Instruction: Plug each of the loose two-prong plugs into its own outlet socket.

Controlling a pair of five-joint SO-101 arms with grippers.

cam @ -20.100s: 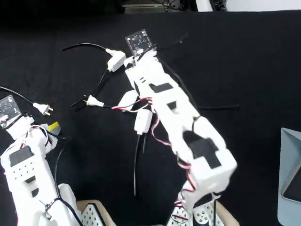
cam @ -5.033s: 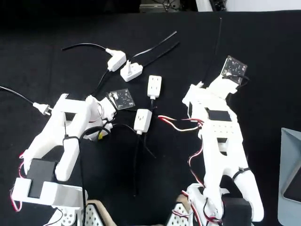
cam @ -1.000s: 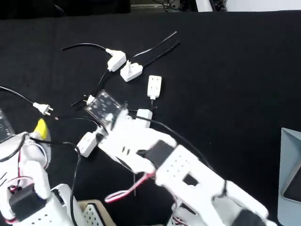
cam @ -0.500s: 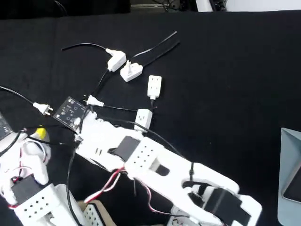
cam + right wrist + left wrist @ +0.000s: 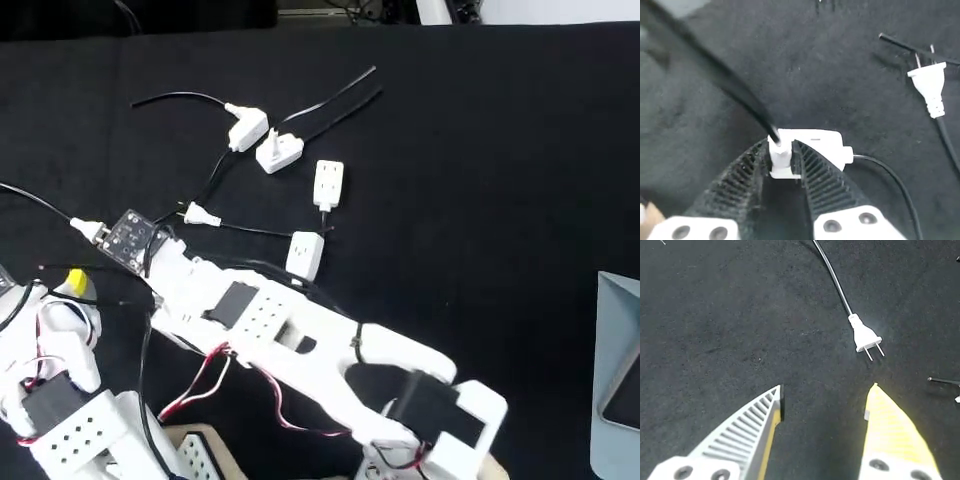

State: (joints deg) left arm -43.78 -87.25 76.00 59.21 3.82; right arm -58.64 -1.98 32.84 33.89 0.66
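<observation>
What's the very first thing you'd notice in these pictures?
The big white right arm stretching slantwise across the black table grabs the eye first. The right gripper is shut on a white plug with a black cord, right beside a white socket block. The left gripper, yellow, stands open with a loose two-prong plug lying just ahead of it.

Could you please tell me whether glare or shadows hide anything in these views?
High view: even light, right arm bright against black cloth, no strong shadows. Left wrist view: the loose plug plainly lit. Right wrist view: the gripped plug glares white.
</observation>
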